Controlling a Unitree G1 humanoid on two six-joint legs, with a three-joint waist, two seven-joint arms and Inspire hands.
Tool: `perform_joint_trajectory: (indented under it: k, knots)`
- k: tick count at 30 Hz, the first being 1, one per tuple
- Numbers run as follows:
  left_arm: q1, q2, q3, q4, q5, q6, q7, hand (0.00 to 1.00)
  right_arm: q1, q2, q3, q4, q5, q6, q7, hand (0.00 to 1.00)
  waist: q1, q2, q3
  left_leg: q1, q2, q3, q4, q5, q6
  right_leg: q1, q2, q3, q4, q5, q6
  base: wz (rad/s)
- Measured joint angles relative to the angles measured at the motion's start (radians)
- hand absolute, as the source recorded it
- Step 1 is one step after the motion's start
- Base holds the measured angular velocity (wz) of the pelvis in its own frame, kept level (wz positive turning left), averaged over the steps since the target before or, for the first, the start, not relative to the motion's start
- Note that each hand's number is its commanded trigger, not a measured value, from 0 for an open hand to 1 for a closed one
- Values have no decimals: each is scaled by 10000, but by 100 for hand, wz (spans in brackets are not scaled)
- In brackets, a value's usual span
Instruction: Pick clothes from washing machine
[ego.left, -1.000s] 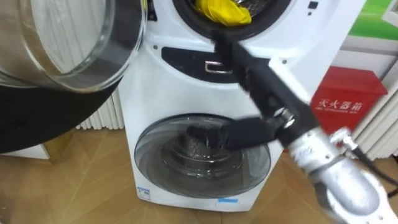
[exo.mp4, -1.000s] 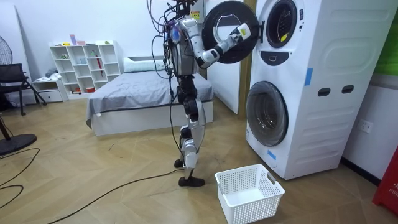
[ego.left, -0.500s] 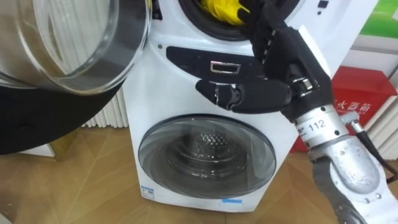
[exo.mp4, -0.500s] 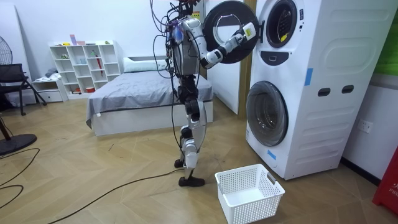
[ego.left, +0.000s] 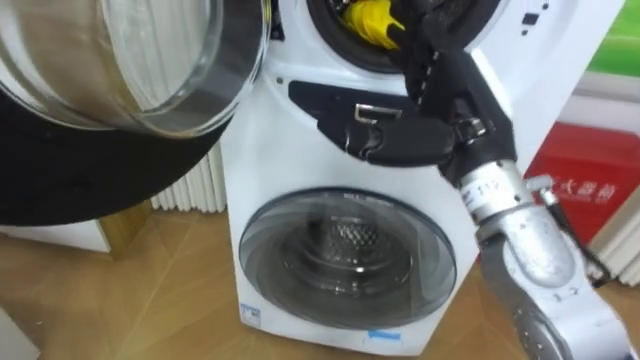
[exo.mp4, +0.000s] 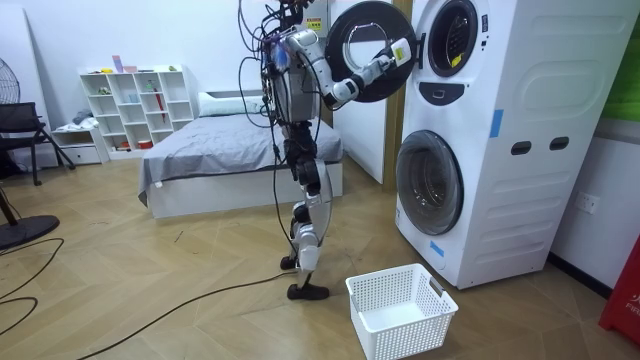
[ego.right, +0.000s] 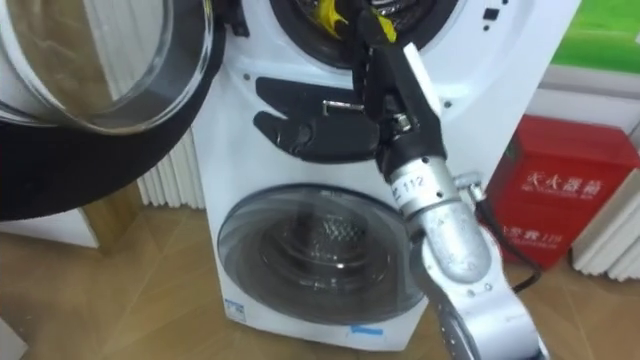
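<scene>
Risen, the right hand (ego.left: 445, 95) reaches the upper drum of the white washing machine (ego.left: 262, 150); crumpled yellow cloth (ego.left: 366, 16) lies just left of it; the fingers are open.

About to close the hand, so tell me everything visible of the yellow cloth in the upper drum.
The yellow cloth is bright, soft-looking and bunched. It lies at the lower front of the open mouth of the upper washing machine, just behind the dark door seal. Its top runs out of the picture. The right hand reaches up along its right side, close against it; contact cannot be told.
</scene>
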Motion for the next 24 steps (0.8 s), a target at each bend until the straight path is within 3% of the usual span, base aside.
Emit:
perform_joint_trajectory:
  k: [1,2,3,4,5,6,7,8,9,10,11,13,14,16,17,19,20,21,22,23,24]
  knots:
    - [113,1,23,-4,-7,61,-55,0,-3,33,30,181,-30,-20,-5,0,9,-18,-50,-341,-19,-67,601,92,-34,66,-18,77,-5,-81,-126,30]
    - [183,-19,50,-26,-3,116,-107,0,16,24,26,282,-25,-18,-92,0,-74,-81,-46,-834,-82,-139,851,113,-104,133,-26,332,-8,-184,-130,41]
    - [190,-47,50,-41,1,124,-128,0,15,-9,-8,296,-20,-18,-161,0,-70,-98,-43,-1076,-223,-145,614,124,-120,141,-32,499,3,-266,-70,43]
    - [214,-85,60,-97,5,120,-164,0,13,-28,-125,302,64,-18,-249,0,55,-166,-43,-1547,-455,-109,-230,312,-159,141,-92,842,8,-338,-27,6]
    - [259,-90,146,-111,6,116,-182,0,-41,-30,-162,329,140,-15,-305,0,255,-228,-74,-1845,-585,-47,-1368,882,-102,153,-158,1118,-4,-399,30,-16]
    - [315,-87,250,-114,5,116,-184,0,-53,-25,-161,332,163,-14,-313,0,399,-209,-82,-1935,-582,-13,-1747,1317,-54,197,-182,1245,-9,-446,70,-39]
    - [471,-61,492,-122,-5,114,-194,0,-53,-37,-142,318,197,-14,-305,0,477,-161,-100,-2008,-567,-10,-2285,2080,11,326,-209,1359,-40,-556,146,-26]
    - [570,1,579,-129,-2,114,-260,0,-53,-96,-145,310,196,-13,-313,0,393,-201,-167,-1996,-612,28,-2402,2730,221,389,-269,1361,-14,-670,240,-11]
    - [579,38,582,-132,-4,113,-320,0,-52,-140,-145,304,190,-11,-318,0,307,-271,-201,-1992,-697,51,-2380,2851,374,394,-346,1341,10,-729,295,8]
    - [547,56,576,-126,-7,87,-375,0,-53,-198,-146,293,168,1,-320,0,224,-406,-246,-1962,-901,200,-2264,2833,600,454,-586,1305,-1,-852,446,3]
    - [486,54,576,-124,-1,-49,-407,0,-52,-217,-145,250,163,2,-336,0,123,-545,-215,-1876,-1115,396,-2049,2658,729,584,-901,1258,-16,-949,626,0]
    - [295,36,558,-125,-6,-182,-409,0,-52,-306,-173,119,126,-5,-350,0,-164,-495,-155,-1837,-1370,407,-1589,2155,916,834,-1179,1120,144,-995,791,9]
    - [84,56,555,-117,-5,-228,-409,0,-52,-413,-174,112,-45,-11,-382,0,-242,-397,-88,-1745,-1499,450,-1368,1850,1054,808,-1345,1100,633,-1063,945,10]
    - [-236,174,553,-52,-77,-315,-408,0,-51,-479,-196,118,-240,-23,-471,0,-266,-333,-36,-1542,-1671,661,-1297,1510,1195,475,-1650,1114,1838,-1125,1128,-9]
    - [-351,224,556,-58,-97,-343,-408,0,-51,-492,-202,118,-258,-28,-510,0,-304,-329,-25,-1454,-1745,670,-1322,1431,1244,329,-1773,1028,2309,-1083,1202,0]
    - [-684,375,512,-71,-95,-516,-270,0,-47,-567,-199,129,-290,-41,-501,0,-447,-331,-1,-886,-1984,691,-1626,1189,1474,-203,-2112,932,3886,-530,1641,0]
    - [-711,382,508,-105,-98,-515,-259,0,-36,-594,-201,166,-267,-42,-487,0,-512,-277,12,-689,-1982,633,-1716,1134,1502,-311,-2108,939,4225,-221,1605,0]
    - [-723,422,446,-197,-97,-511,-227,0,23,-622,-218,185,-294,-41,-524,0,-539,-175,18,-360,-1917,472,-1930,1056,1531,-525,-2047,941,4574,-209,1576,-4]
    - [-771,449,423,-310,-56,-512,-108,0,25,-623,-222,177,-358,-41,-531,0,-531,-139,27,-145,-1770,383,-2152,1036,1512,-931,-1855,913,4446,-631,1404,-4]
    - [-900,448,396,-300,-59,-508,-86,0,86,-631,-225,194,-452,-36,-514,0,-535,-24,65,36,-1566,177,-2337,1020,1489,-1396,-1483,910,3922,-847,1205,0]
    - [-935,459,309,-295,-72,-506,-82,0,158,-627,-225,171,-499,-46,-525,0,-562,52,79,116,-1487,90,-2410,1018,1485,-1600,-1284,915,3471,-854,1175,14]
